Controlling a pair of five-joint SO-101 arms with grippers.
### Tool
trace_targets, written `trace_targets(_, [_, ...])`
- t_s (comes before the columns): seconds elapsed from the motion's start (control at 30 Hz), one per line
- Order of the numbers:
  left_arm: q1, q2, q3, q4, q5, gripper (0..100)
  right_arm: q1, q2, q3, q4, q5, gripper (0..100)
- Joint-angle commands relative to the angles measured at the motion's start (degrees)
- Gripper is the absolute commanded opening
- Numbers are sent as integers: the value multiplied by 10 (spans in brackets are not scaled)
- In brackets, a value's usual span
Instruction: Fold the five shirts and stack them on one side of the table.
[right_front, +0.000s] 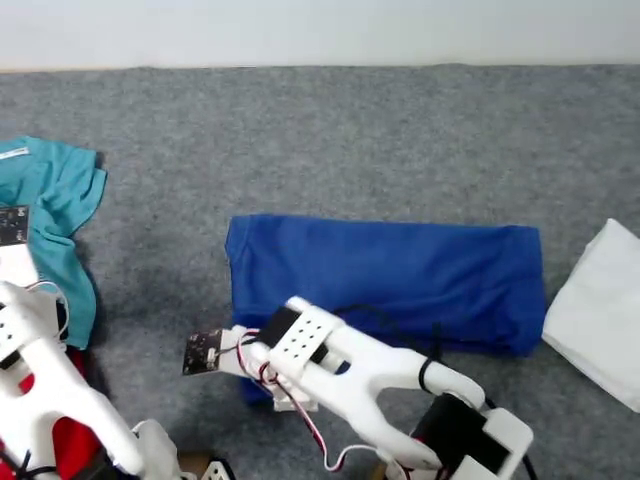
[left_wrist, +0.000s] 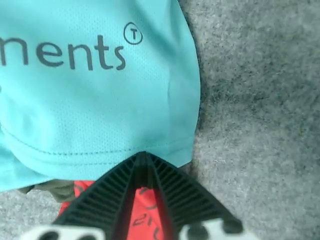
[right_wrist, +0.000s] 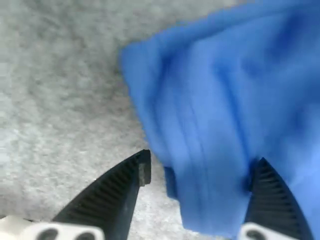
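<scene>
I am holding my right end effector wide open, tips pointing down at the near left corner of the blue shirt. One finger is standing over bare worktop just beside the shirt's edge. The other finger is standing over the blue cloth, so the corner is lying between the two. My right arm is stretching from its base at the near edge leftward, low over the shirt's near hem. The blue shirt is lying as a long folded band across the middle of the worktop.

I am holding my left end effector closed, its fingers pressed together tip to tip with nothing visible between them. It is hovering at the hem of the teal shirt, with the red shirt showing below the fingers. My left arm is reaching from the near left corner toward the far side. The teal shirt is lying crumpled at the left edge. A folded white shirt is resting at the right edge, just beside the blue one.
</scene>
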Motion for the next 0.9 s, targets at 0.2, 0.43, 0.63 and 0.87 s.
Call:
trace_targets(0.2, [-1, -14, -1, -7, 4, 3, 7, 90, -52, -25, -26, 318])
trace_targets(0.43, [-1, -14, -1, -8, 4, 3, 31, 138, -149, 25, -22, 149])
trace_targets(0.63, [1, -14, -1, -8, 3, 3, 48, 138, -207, 85, -21, 143])
trace_targets(0.87, [2, -14, -1, -8, 2, 3, 63, 138, -248, 110, -21, 128])
